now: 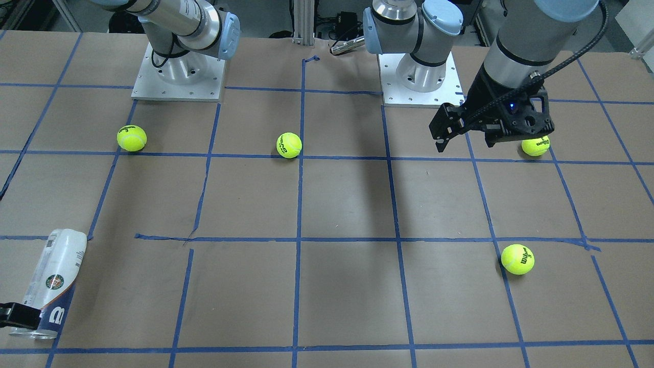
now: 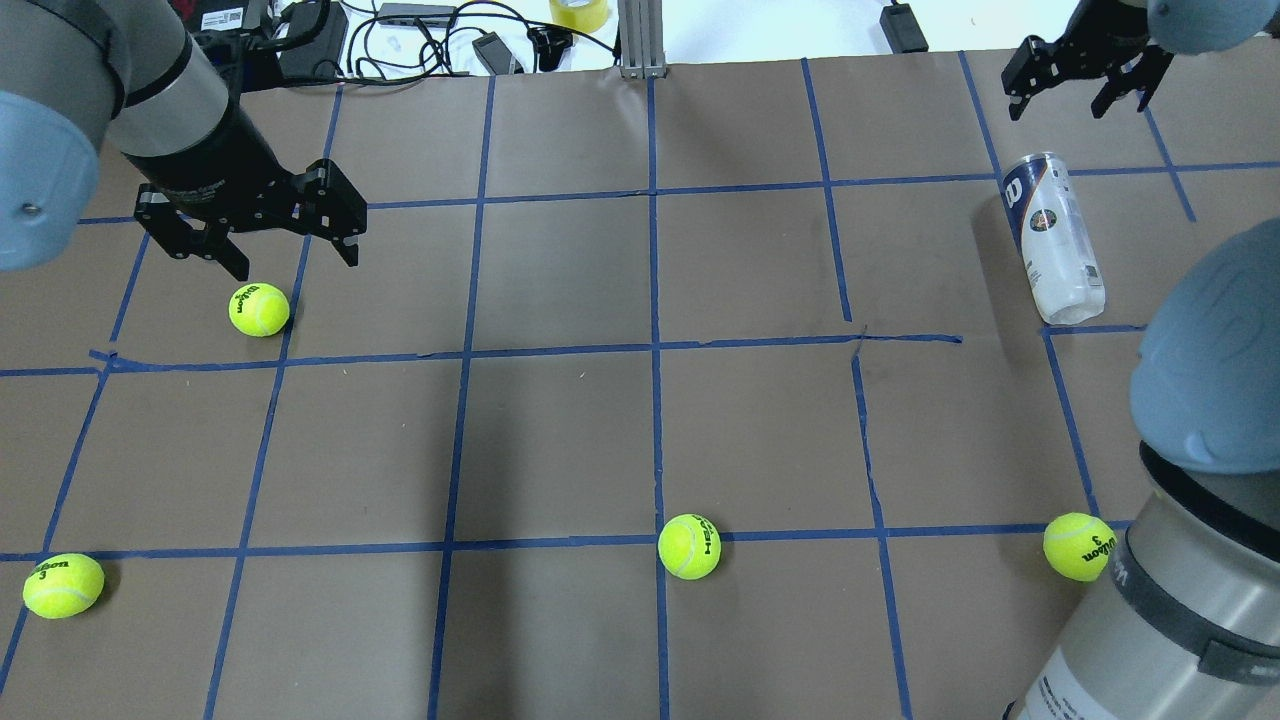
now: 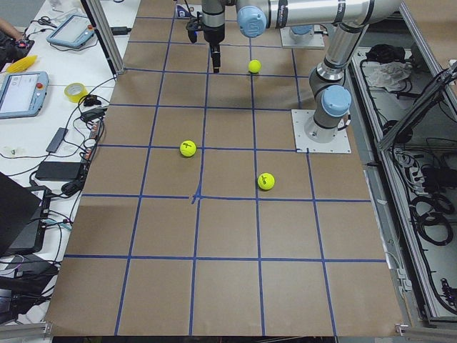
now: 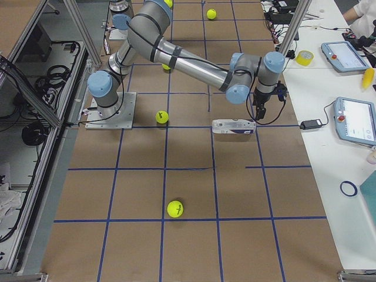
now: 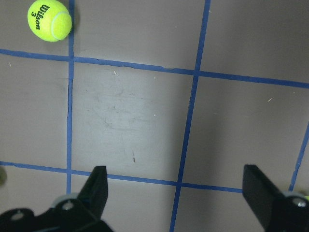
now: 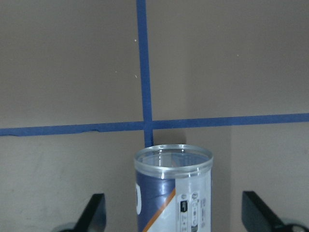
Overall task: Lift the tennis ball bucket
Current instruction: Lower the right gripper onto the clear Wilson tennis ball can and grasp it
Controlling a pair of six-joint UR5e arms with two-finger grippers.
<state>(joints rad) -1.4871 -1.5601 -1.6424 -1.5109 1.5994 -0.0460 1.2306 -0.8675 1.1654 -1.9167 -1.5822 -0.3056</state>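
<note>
The tennis ball bucket (image 2: 1052, 235) lies on its side at the table's far right, open clear plastic rim toward the far edge; it also shows in the front view (image 1: 53, 283) and the right side view (image 4: 234, 127). My right gripper (image 2: 1085, 70) is open and empty, hovering just beyond the rim end. In the right wrist view the bucket (image 6: 174, 188) points up between the spread fingers (image 6: 94, 215), untouched. My left gripper (image 2: 255, 235) is open and empty, raised over the left side near a tennis ball (image 2: 259, 309); the left wrist view shows its fingers (image 5: 99, 181) over bare paper.
Other tennis balls lie near left (image 2: 62, 585), near centre (image 2: 690, 547) and near right (image 2: 1078, 546). My right arm's elbow (image 2: 1210, 380) looms over the near right. Cables and gear (image 2: 420, 30) line the far edge. Arm bases (image 1: 179, 76) stand at the robot's side.
</note>
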